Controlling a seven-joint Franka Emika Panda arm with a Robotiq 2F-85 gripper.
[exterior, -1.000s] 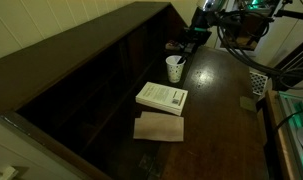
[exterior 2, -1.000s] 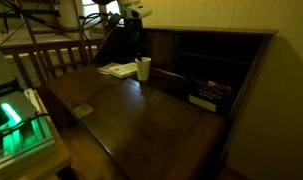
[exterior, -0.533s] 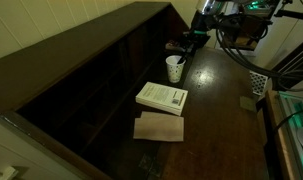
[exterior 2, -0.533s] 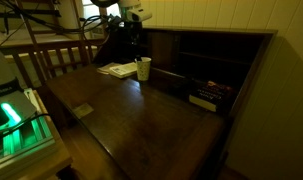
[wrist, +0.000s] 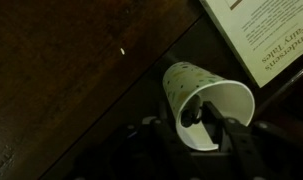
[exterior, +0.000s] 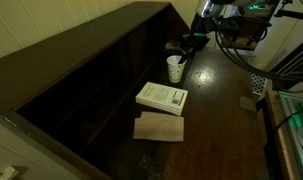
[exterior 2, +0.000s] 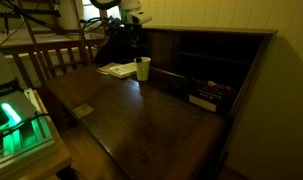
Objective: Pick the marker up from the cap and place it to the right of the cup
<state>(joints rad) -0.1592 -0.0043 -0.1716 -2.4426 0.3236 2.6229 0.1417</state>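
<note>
Starting from the left in an exterior view, we see a flat tan cardboard piece [exterior: 158, 127] lying on the dark wooden desk [exterior: 219, 125]. Just beside it is a white book [exterior: 162, 97], and beyond that the small white cup [exterior: 175, 68] stands upright. The gripper [exterior: 189, 48] hangs directly over the cup's mouth. Further right, near the desk's edge, sits a small pale object [exterior: 249, 101] that we cannot make out. In the wrist view, bare wood fills the left side. Next comes the cup, seen from above, and the book's corner lies at the upper right, near the cup but apart from it. The gripper's fingers [wrist: 217, 122] stand apart, one outside the cup wall and one over the opening. Between them, inside the cup, we see a slim dark shape, the marker [wrist: 188, 115]. We cannot tell whether either finger touches it.
</note>
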